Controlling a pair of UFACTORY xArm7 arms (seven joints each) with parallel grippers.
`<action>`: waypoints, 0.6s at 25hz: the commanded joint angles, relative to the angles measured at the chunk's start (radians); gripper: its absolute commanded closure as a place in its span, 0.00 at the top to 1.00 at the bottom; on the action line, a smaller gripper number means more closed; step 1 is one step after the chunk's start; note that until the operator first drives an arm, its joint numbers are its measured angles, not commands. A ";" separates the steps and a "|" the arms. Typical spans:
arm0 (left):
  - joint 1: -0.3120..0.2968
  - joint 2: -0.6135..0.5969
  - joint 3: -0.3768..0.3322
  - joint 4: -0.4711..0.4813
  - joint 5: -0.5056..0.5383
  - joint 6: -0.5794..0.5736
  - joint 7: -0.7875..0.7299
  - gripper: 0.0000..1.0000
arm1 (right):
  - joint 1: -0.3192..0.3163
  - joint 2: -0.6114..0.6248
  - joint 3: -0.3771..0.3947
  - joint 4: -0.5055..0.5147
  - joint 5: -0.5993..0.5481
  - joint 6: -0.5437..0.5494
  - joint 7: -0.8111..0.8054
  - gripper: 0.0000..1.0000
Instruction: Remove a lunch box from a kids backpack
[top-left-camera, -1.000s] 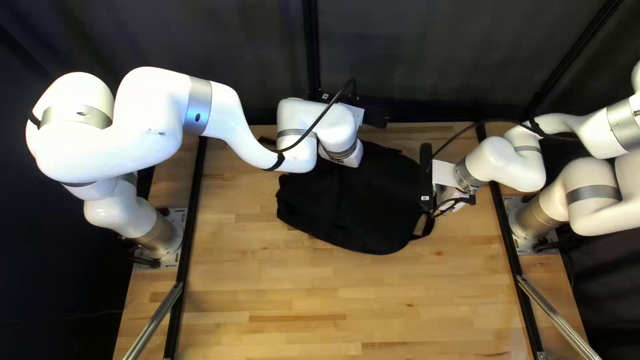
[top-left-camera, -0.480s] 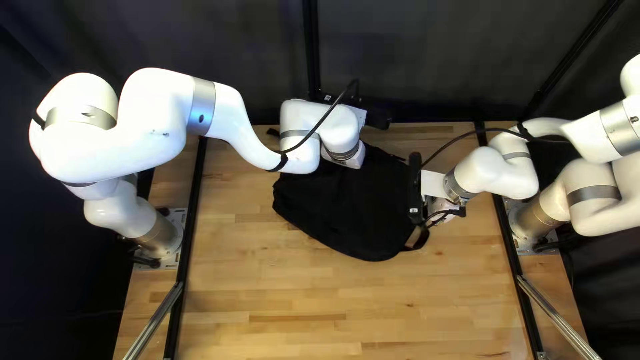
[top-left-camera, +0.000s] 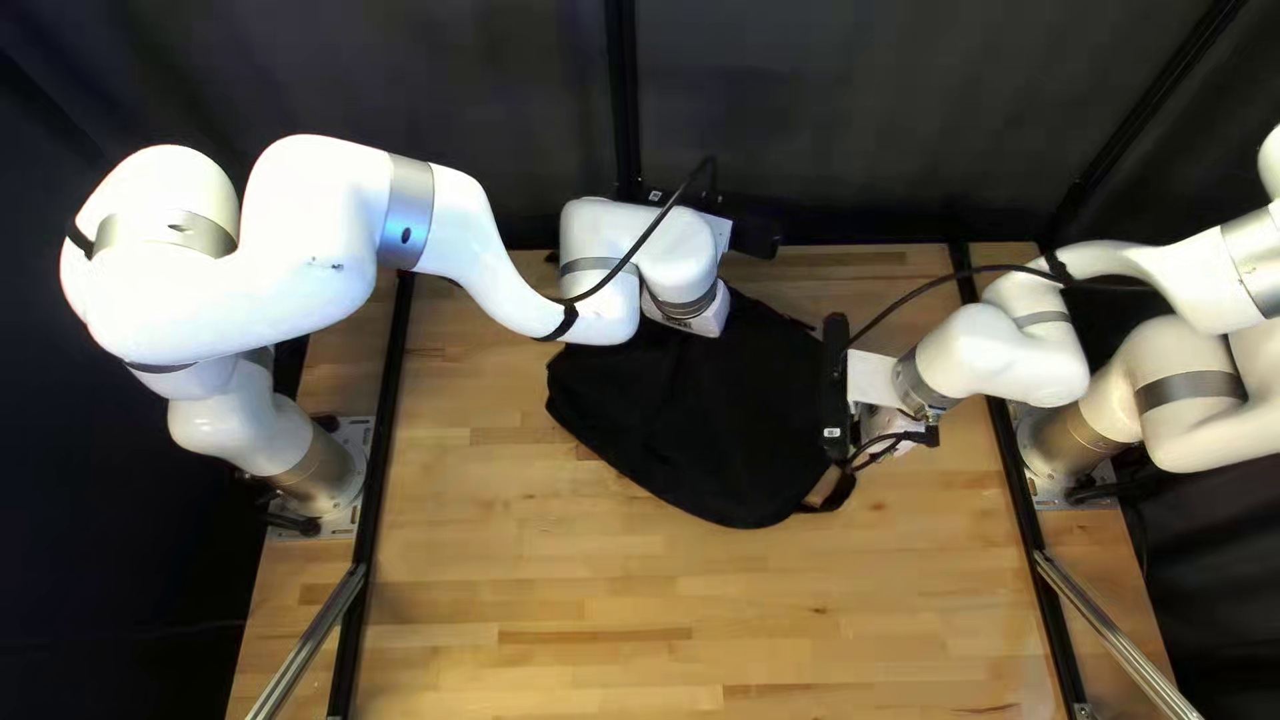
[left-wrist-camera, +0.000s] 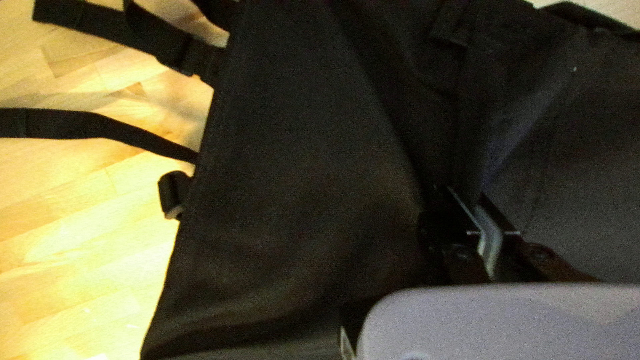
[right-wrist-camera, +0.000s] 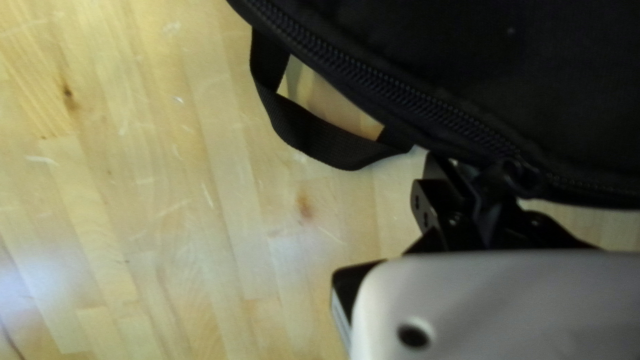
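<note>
The lunch box is out of sight, presumably inside the black backpack at the table's far middle; unzipping seems under way, removal remains. Our left gripper pinches cloth, our right gripper the zipper pull. The backpack's right end has slid nearer.

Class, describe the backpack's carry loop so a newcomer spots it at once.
On the wooden table lies a black backpack; the right wrist view shows its curved edge. The carry loop is the flat strap bowing out there, wood showing through it, unlike the toothed zipper.
</note>
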 commanded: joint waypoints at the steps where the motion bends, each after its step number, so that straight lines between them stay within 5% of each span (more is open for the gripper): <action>1: 0.000 0.001 0.000 0.000 0.001 0.000 0.001 0.00 | 0.005 0.030 0.009 0.020 -0.001 -0.013 0.006 0.00; 10: 0.004 -0.006 -0.001 -0.019 -0.002 -0.013 0.018 0.00 | 0.042 0.014 0.042 0.027 0.021 0.011 0.039 0.00; 11: 0.004 -0.008 -0.003 -0.023 -0.003 -0.015 0.027 0.07 | 0.046 0.014 0.045 0.026 0.024 0.009 0.042 0.00; 12: 0.005 -0.011 -0.004 -0.026 -0.003 -0.016 0.038 0.62 | 0.052 0.014 0.049 0.020 0.030 0.006 0.047 0.00; 13: 0.004 -0.014 -0.005 -0.030 -0.003 -0.016 0.040 0.90 | 0.059 0.014 0.051 0.017 0.038 0.004 0.051 0.00; 14: 0.003 -0.017 -0.007 -0.031 -0.004 -0.012 0.043 1.00 | 0.064 0.014 0.052 0.015 0.043 0.003 0.053 0.00; 15: 0.001 -0.020 -0.008 -0.033 -0.005 -0.008 0.046 1.00 | 0.069 0.015 0.054 0.014 0.049 0.002 0.056 0.00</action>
